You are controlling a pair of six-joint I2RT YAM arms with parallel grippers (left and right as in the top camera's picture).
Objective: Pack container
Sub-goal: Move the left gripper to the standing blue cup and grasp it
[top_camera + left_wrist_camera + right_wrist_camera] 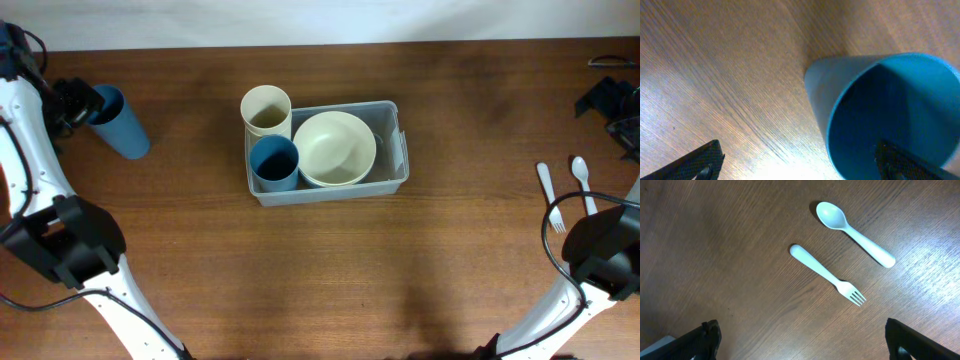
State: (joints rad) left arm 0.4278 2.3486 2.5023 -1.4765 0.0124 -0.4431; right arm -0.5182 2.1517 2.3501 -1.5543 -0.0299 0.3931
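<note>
The container [392, 150], a grey rectangular bin, stands mid-table and holds a cream bowl [334, 148], a cream cup [266, 110] and a blue cup [274, 163]. At the far left stands another blue cup [120, 122]. My left gripper [78, 104] is open at its rim. In the left wrist view one finger [897, 161] shows inside that blue cup [880, 110] and the other finger [700, 162] is outside, so the left gripper [797, 165] straddles the cup's wall. My right gripper [805, 345] is open and empty above bare wood.
A white fork [551, 197] and a white spoon [583, 182] lie side by side near the right edge, and in the right wrist view the fork [827, 275] and spoon [855, 232] lie ahead of the fingers. The right gripper [612, 105] sits at the far right.
</note>
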